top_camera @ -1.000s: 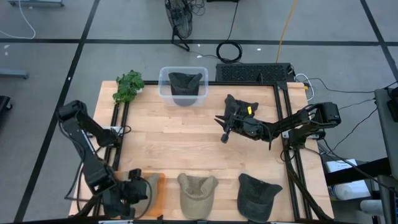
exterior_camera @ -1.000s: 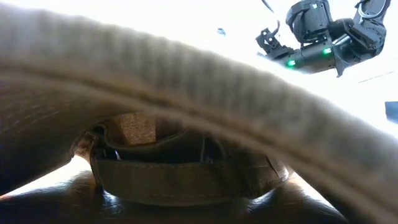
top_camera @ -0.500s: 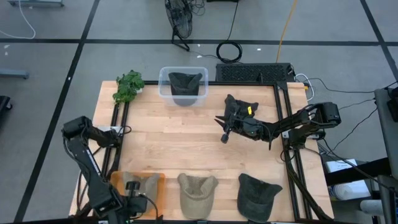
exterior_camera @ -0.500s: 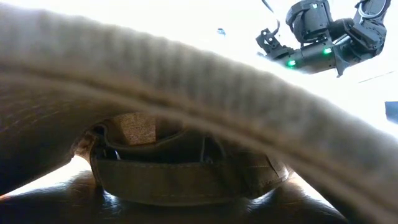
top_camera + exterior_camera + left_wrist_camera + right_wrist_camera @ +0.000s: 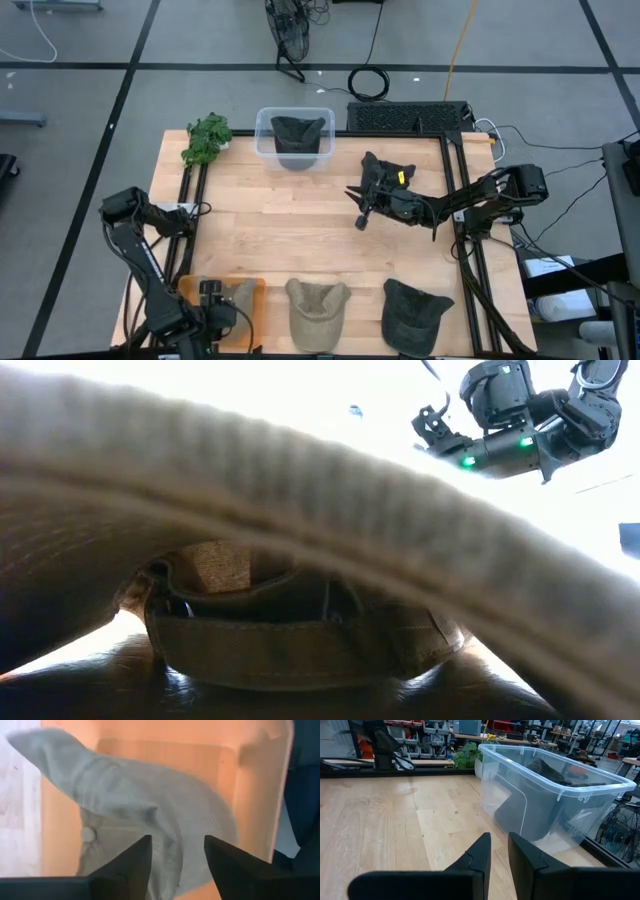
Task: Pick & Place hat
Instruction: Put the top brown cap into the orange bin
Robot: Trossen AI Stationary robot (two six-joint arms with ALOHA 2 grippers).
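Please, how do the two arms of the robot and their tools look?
Both arms are dark and jointed. The left tool has two black wedge-shaped fingers. The right tool has the same black fingers; green lights glow on the right arm, and black cables run along it.

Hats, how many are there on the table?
5: a grey hat on the orange tray, a tan hat, a dark hat, a black hat farther back, and one in the clear bin. More may be hidden.

Three hats (image 5: 317, 305) along near edge; bin (image 5: 294, 138) far side.
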